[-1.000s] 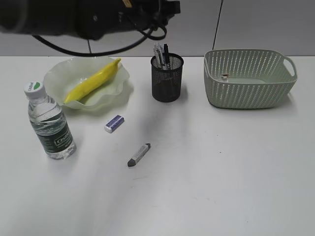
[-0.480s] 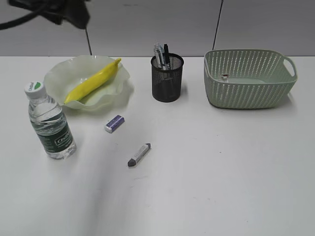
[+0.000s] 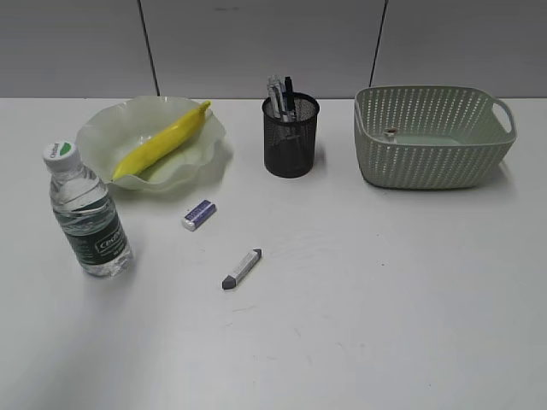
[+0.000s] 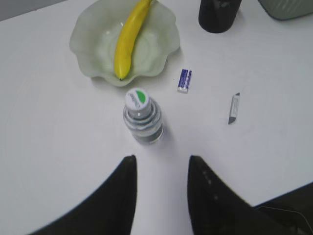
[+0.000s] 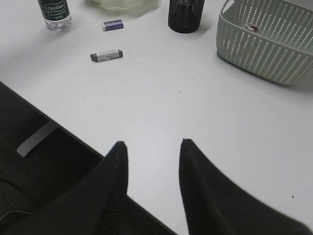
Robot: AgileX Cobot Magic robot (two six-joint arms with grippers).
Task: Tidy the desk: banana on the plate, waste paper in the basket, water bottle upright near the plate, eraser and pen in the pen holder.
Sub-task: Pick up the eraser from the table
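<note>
The yellow banana (image 3: 162, 141) lies in the pale green plate (image 3: 94, 137), also seen in the left wrist view (image 4: 126, 44). The water bottle (image 3: 85, 213) stands upright left of the plate. The black pen holder (image 3: 291, 137) holds several pens (image 3: 280, 90). A white and purple eraser (image 3: 197, 214) and a short grey stick with a dark tip (image 3: 241, 268) lie on the desk (image 3: 385, 282). The crumpled waste paper does not clearly show; only a small bit (image 3: 391, 132) lies in the green basket (image 3: 432, 141). My left gripper (image 4: 162, 159) is open and empty, high above the desk in front of the bottle (image 4: 142, 120). My right gripper (image 5: 152, 142) is open and empty over the desk's front edge.
Neither arm shows in the exterior view. The basket (image 5: 264, 44) stands at the back right and the pen holder (image 5: 186, 14) at the back centre. Dark floor (image 5: 29, 147) lies beyond the desk's front edge in the right wrist view.
The dark arm that crossed the top of the exterior view has moved off to the left and out of that view. The objects on the desk have not moved.
</note>
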